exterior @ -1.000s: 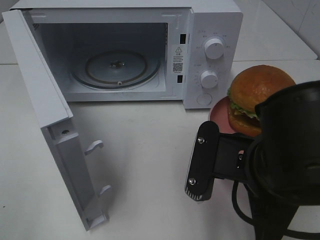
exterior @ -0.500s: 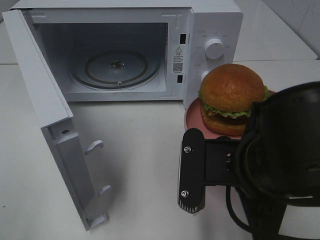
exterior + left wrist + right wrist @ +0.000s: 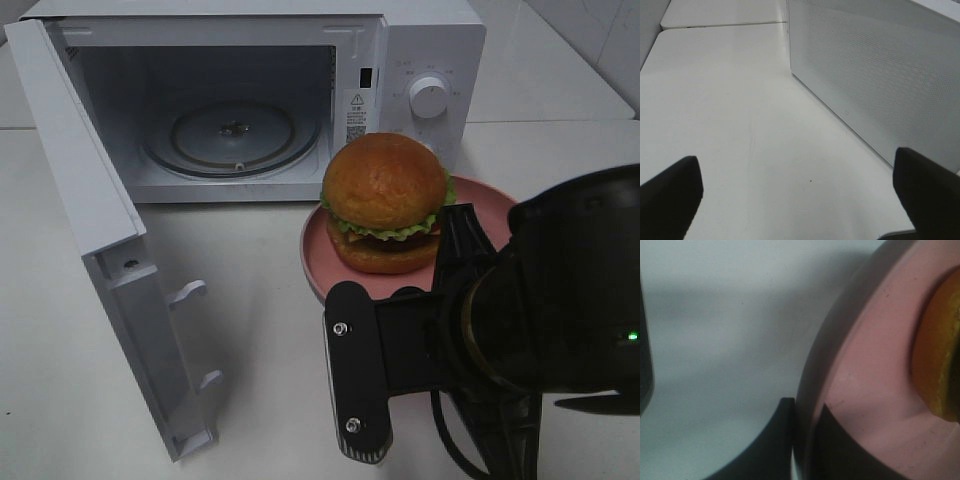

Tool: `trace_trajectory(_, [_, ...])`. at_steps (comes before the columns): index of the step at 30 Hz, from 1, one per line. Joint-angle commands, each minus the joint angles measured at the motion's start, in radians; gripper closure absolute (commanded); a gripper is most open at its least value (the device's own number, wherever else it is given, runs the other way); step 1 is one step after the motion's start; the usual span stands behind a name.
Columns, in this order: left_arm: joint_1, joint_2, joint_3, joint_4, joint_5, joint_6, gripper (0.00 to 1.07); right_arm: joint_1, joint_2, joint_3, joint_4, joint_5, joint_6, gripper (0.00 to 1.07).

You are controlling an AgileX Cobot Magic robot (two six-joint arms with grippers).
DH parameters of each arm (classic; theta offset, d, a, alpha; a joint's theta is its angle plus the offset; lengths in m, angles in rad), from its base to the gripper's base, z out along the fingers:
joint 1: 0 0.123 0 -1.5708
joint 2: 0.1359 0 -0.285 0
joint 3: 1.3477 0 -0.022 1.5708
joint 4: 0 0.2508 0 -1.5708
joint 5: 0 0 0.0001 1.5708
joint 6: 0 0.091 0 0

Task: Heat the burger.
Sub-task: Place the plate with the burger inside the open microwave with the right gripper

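right hand is pinched on the pink plate rim | burger is seated on that plate, just beyond the hand, before the open microwave | left hand is held spread above the counter

The burger is being shown with a glossy golden-brown bun, a green lettuce frill and a dark patty. The plate is being rendered in plain pink. The microwave, its knob and the table are being seen in white; the oven cavity is being displayed in pale grey, with a clear glass turntable. A fine dotted mesh pattern is being presented on the white door. The left gripper, the right gripper and the arm are being shown in black, the arm with a small green light.
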Motion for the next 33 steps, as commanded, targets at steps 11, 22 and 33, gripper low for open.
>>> trace_trajectory(11, [0.001,-0.024,0.004,-0.001,-0.014,-0.003,0.09,0.006,-0.014,0.004,-0.132,-0.06,-0.034,1.06])
trace_trajectory(22, [0.001,-0.024,0.004,-0.001,-0.014,-0.003,0.09,-0.115,-0.014,0.004,-0.129,-0.199,-0.144,1.07])
trace_trajectory(33, [0.001,-0.024,0.004,-0.001,-0.014,-0.003,0.09,-0.217,-0.014,0.004,-0.122,-0.334,-0.407,1.07])
